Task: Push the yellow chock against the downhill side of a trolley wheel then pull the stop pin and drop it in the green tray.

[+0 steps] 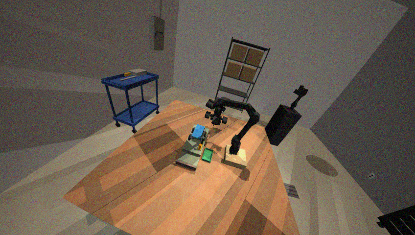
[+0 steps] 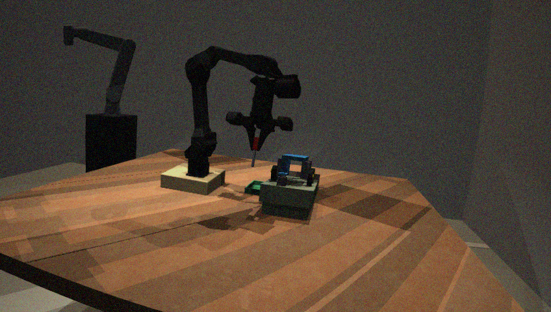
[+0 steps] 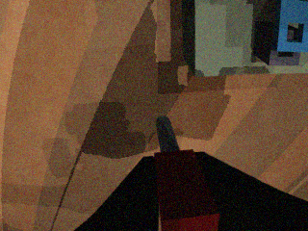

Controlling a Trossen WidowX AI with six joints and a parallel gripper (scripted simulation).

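Observation:
My gripper (image 1: 215, 123) (image 2: 255, 147) (image 3: 173, 165) is shut on the red-headed stop pin (image 2: 255, 143) (image 3: 185, 185), whose grey shaft points down. The pin is clear of the ramp (image 1: 187, 159) (image 2: 289, 201) (image 3: 209, 38), raised above the table beside the ramp's uphill part. The blue trolley (image 1: 198, 131) (image 2: 295, 157) (image 3: 284, 14) stands upright on the upper ramp. The yellow-orange chock (image 1: 200, 146) is just downhill of the trolley, near the ramp's edge on the tray side; whether it touches a wheel cannot be told. The green tray (image 1: 207, 155) (image 2: 253, 188) lies beside the ramp and shows no pin.
The arm's pale base block (image 1: 235, 161) (image 2: 181, 182) stands on the wooden table (image 1: 163, 200) (image 2: 347, 262), on the tray's far side from the ramp. A blue cart (image 1: 141, 112), a shelf (image 1: 233, 90) and a second arm on a black pedestal (image 1: 281, 125) (image 2: 111, 143) stand beyond the table.

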